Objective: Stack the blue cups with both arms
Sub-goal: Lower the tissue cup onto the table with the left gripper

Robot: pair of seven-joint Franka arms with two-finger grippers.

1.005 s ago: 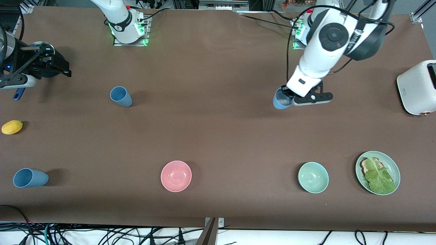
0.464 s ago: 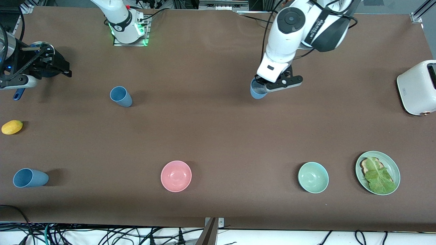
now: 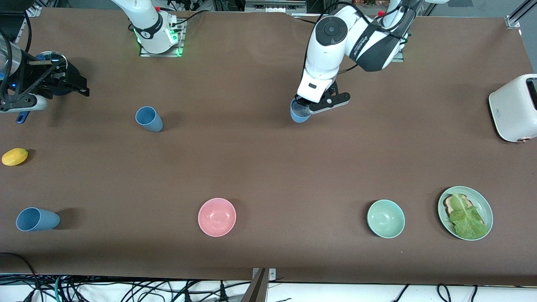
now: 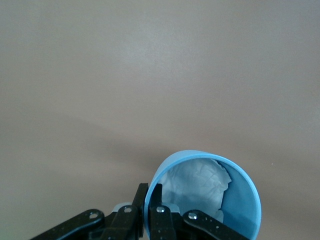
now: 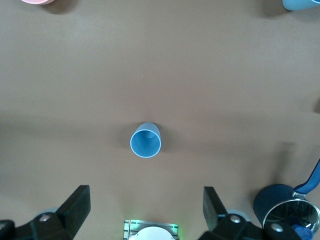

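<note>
The left gripper (image 3: 303,110) hangs over the bare middle of the brown table (image 3: 268,167), toward the bases' edge, its jaws pinched shut on the rim of a light-blue cup (image 3: 298,114); in the left wrist view one finger sits inside the cup's mouth and the other outside its wall, so the wall of the held cup (image 4: 205,195) is clamped between them while the rest of the cup stands out to one side of the jaws, mouth up. The right gripper (image 3: 71,82) waits over the table edge at the right arm's end, its jaws spread wide and holding nothing. In the right wrist view a second blue cup (image 5: 146,140) stands upright on the table in line with the gap between those open fingers (image 5: 75,207) but well apart from them; the front view shows this standing cup (image 3: 149,118) toward the right arm's end, well apart from the held cup. A third blue cup (image 3: 37,219) stands upright near the front camera's edge at the right arm's end, well clear of both sets of jaws. Also on the table are a yellow mango-like fruit (image 3: 14,156), a pink bowl (image 3: 217,217), a pale-green bowl (image 3: 385,218), a green plate (image 3: 486,209) bearing lettuce on toast, and a white toaster (image 3: 514,107).
</note>
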